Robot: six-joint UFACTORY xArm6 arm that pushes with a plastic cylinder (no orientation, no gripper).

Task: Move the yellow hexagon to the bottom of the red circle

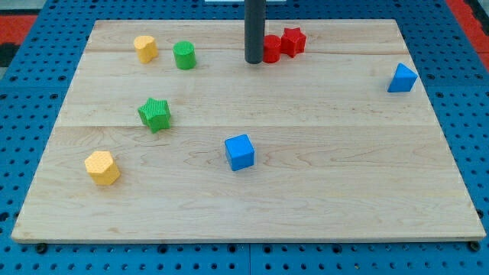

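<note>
The yellow hexagon [102,167] lies near the board's lower left. The red circle [273,49] sits at the view's top centre, its left side partly hidden by the rod. My tip [254,61] rests on the board just left of the red circle, touching or nearly touching it. The tip is far from the yellow hexagon, up and to its right.
A red star [293,40] touches the red circle's right side. A second yellow block [145,48] and a green circle [184,55] sit at the top left. A green star [155,114], a blue cube [240,151] and a blue triangle [402,78] lie on the wooden board [344,191].
</note>
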